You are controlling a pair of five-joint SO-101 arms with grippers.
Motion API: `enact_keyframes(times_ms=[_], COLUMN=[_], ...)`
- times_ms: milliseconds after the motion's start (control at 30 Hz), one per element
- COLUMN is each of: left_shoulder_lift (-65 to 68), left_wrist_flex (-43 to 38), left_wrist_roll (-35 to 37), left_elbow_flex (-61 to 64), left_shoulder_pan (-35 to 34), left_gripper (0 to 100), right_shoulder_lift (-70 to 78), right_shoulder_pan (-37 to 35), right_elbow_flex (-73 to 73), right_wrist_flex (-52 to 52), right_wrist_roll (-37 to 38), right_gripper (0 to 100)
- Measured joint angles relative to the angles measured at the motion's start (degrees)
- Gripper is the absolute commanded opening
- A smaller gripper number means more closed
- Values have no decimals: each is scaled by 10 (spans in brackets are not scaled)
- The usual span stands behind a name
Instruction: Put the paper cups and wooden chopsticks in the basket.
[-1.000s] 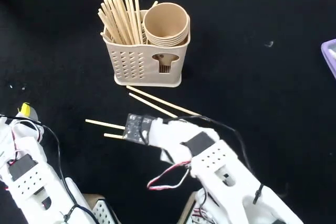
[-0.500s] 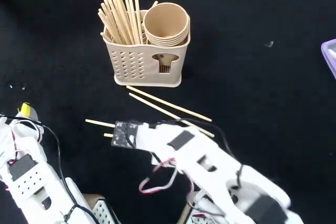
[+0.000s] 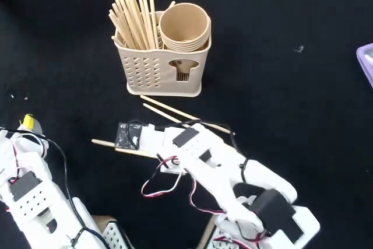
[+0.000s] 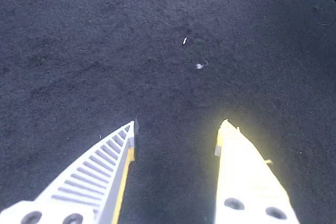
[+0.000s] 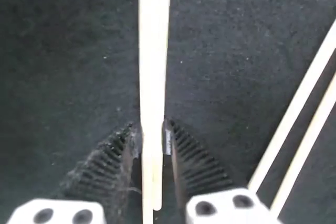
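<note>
The beige basket (image 3: 163, 71) stands at the back of the table. Several wooden chopsticks (image 3: 134, 21) stand in one of its compartments and stacked paper cups (image 3: 184, 26) in the other. Two loose chopsticks (image 3: 169, 111) lie just in front of it, also seen in the right wrist view (image 5: 302, 127). My right gripper (image 3: 124, 138) is low over the table, shut on two wooden chopsticks (image 5: 154, 66) whose ends stick out to the left (image 3: 104, 143). My left gripper (image 4: 178, 129) is open over bare black cloth at the near left (image 3: 27, 123).
The black table cloth (image 3: 291, 103) is bare to the right of the basket. A purple object (image 3: 367, 59) shows at the right edge. Red and black cables (image 3: 160, 179) hang from the right arm near the front.
My right arm swung left and lowered onto the two left chopsticks, then closed on both. Those chopsticks shifted slightly. The left arm stayed still.
</note>
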Motion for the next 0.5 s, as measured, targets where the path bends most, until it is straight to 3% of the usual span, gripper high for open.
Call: enact_keyframes(times_ms=[500], left_shoulder_lift=[0], left_wrist_flex=[0], left_wrist_roll=[0], left_elbow_flex=[0], left_shoulder_pan=[0], left_gripper=[253], right_shoulder_lift=[-241], right_shoulder_pan=[-1], right_elbow_flex=[3], right_wrist_flex=[113], right_wrist_roll=[-19], right_gripper=[10])
